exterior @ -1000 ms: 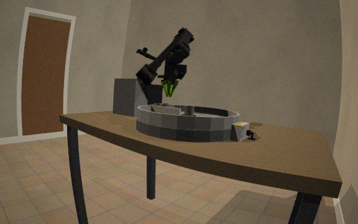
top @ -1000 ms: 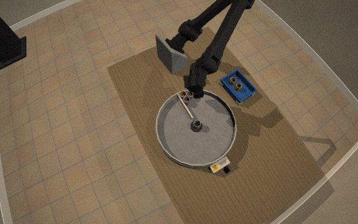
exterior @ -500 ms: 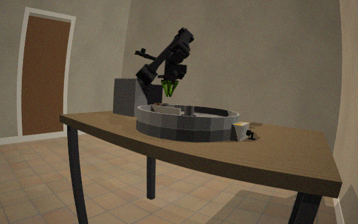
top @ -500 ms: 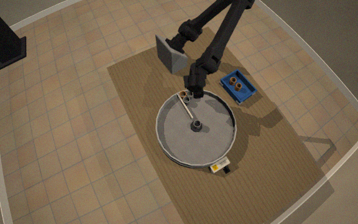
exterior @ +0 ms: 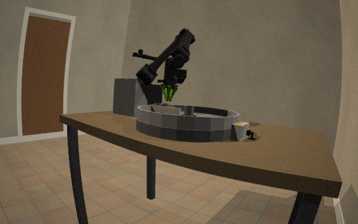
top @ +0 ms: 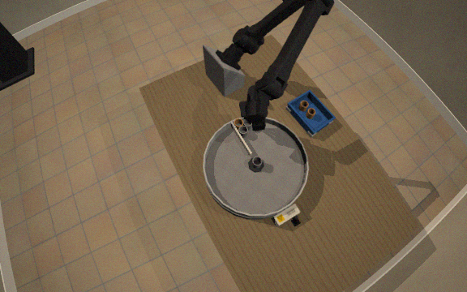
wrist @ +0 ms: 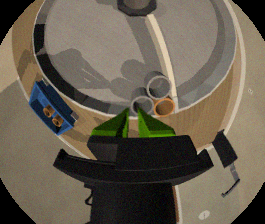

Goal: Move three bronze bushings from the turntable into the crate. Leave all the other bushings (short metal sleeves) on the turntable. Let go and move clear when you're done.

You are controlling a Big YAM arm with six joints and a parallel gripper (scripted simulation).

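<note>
With the tool (wrist: pixel 133 124) nearly pressed together, empty, above clustered bushings (wrist: pixel 152 94), descent risks nudging grey sleeves instead of the bronze one (wrist: pixel 164 104).

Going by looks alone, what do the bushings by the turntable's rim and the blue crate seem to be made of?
The orange-brown bushing looks like bronze, with a dull finish. The two pale bushings beside it look like grey steel or aluminium, matte. The crate looks like moulded plastic: flat, saturated blue, no shine.

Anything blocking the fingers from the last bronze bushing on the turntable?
Partly: two grey bushings crowd the bronze bushing against the white bar. The gripper hangs above them, holding nothing.
</note>
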